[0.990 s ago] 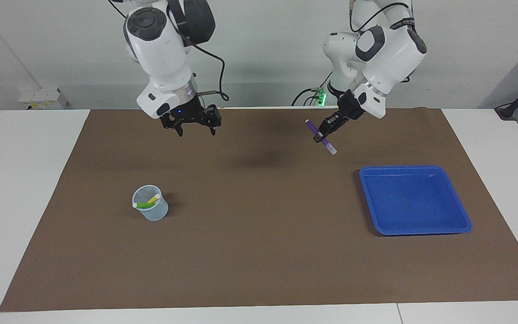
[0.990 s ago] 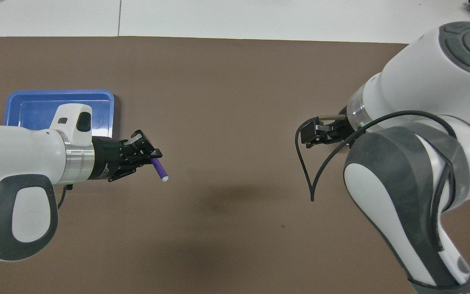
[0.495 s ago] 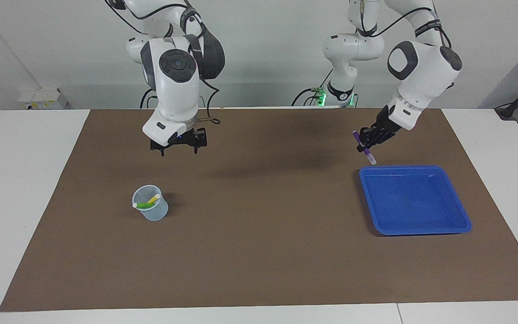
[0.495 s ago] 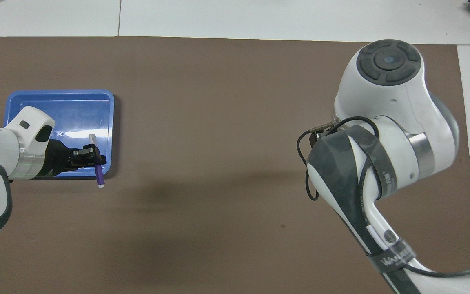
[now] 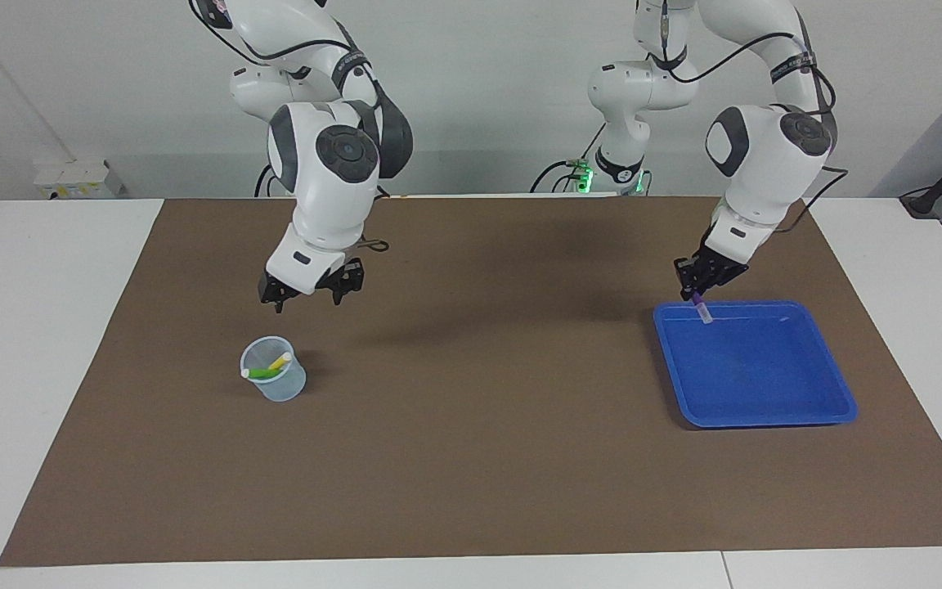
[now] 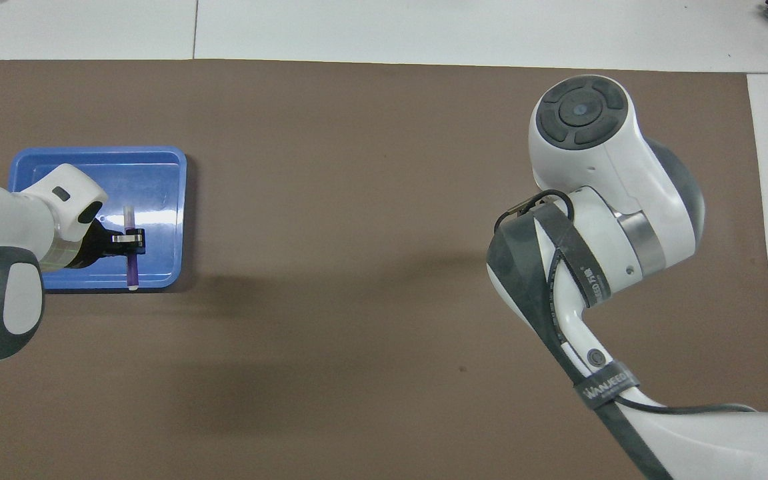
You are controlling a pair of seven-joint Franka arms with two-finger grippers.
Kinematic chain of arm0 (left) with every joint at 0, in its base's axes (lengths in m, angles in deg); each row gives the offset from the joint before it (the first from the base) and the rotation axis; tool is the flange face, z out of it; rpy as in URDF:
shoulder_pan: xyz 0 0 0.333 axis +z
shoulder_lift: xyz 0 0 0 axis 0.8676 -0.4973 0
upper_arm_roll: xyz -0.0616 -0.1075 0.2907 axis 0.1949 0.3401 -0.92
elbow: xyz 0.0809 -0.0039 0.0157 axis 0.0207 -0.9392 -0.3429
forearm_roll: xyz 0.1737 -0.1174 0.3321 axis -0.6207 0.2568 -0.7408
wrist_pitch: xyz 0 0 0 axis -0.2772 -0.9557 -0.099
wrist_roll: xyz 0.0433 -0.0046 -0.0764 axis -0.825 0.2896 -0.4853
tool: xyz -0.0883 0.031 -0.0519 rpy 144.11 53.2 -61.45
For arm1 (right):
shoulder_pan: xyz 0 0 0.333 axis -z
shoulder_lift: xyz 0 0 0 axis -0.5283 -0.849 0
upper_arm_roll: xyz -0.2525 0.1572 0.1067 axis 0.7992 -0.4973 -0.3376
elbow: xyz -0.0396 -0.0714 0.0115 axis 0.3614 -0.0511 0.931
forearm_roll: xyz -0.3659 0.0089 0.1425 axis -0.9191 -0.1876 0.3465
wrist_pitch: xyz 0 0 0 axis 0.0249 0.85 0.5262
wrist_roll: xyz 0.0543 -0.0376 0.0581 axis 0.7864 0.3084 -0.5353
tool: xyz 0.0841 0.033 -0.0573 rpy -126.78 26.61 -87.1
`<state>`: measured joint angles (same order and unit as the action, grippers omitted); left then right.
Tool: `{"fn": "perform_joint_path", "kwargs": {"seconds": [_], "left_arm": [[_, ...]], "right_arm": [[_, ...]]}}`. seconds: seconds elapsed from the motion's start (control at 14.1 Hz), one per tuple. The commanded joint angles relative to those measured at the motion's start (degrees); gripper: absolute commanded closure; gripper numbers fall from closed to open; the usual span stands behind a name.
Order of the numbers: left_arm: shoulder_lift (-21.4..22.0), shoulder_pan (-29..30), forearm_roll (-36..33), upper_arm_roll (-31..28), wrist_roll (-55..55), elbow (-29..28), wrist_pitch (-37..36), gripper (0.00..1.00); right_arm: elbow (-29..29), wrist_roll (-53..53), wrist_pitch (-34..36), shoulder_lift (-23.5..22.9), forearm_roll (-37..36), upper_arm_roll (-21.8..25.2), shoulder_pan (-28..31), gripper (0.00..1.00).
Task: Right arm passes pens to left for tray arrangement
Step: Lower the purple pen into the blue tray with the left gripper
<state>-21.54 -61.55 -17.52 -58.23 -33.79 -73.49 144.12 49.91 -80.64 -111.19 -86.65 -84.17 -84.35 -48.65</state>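
Observation:
My left gripper (image 5: 696, 291) is shut on the purple pen (image 5: 699, 306) and holds it over the edge of the blue tray (image 5: 765, 384) that is nearer to the robots. In the overhead view the left gripper (image 6: 132, 241) grips the purple pen (image 6: 131, 268) at its middle, over the tray (image 6: 157, 180). My right gripper (image 5: 307, 303) is open and empty, in the air over the mat beside a translucent cup (image 5: 283, 388). The yellow pen (image 5: 280, 360) and the green pen (image 5: 261, 373) stand in that cup. In the overhead view the right arm hides its gripper and the cup.
A brown mat (image 5: 471, 458) covers most of the white table (image 5: 38, 343). A small pale box (image 5: 78, 176) sits by the wall at the right arm's end. Nothing else lies in the tray.
My left gripper has carried the purple pen from over the mat to over the tray's edge and lower. My right gripper has come down toward the cup.

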Motion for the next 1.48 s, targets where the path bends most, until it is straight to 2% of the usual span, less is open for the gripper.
{"fn": "perform_joint_path", "kwargs": {"seconds": [0.0,0.14,0.21,0.42,0.49,0.71,1.13,1.41], "left_arm": [[-1.2,2.4,-2.6,0.3,3.0,2.1,0.8,1.00],[-3.0,3.4,-2.7,0.3,5.5,3.0,2.4,1.00],[-4.6,3.5,-2.6,0.3,5.6,3.0,5.1,1.00],[-14.6,3.5,-2.6,0.3,5.3,3.4,14.4,1.00],[-16.2,3.6,-2.6,0.3,5.4,4.8,14.3,1.00],[-17.0,4.0,-2.6,0.4,5.3,10.3,6.5,1.00],[-18.3,4.8,-2.6,0.4,5.6,8.4,7.6,1.00],[-18.4,5.3,-2.6,0.4,5.5,7.6,11.2,1.00]], "right_arm": [[2.4,-1.5,-2.6,-0.6,-1.6,-0.4,0.6,0.10],[4.1,-2.2,-4.8,-0.7,-4.3,-0.4,0.6,0.19],[4.9,-2.4,-6.2,-0.8,-5.4,-0.4,0.6,0.20],[6.8,-5.0,-8.8,-0.8,-6.3,-0.4,1.0,0.24],[7.5,-5.1,-9.2,-0.8,-7.7,-0.4,1.3,0.26],[8.6,-6.3,-11.6,-0.8,-8.5,-0.4,2.2,0.30],[8.7,-8.9,-15.0,-2.2,-10.5,-0.4,3.7,0.38],[9.1,-9.0,-16.3,-2.2,-10.5,-0.4,4.5,0.42]]}}
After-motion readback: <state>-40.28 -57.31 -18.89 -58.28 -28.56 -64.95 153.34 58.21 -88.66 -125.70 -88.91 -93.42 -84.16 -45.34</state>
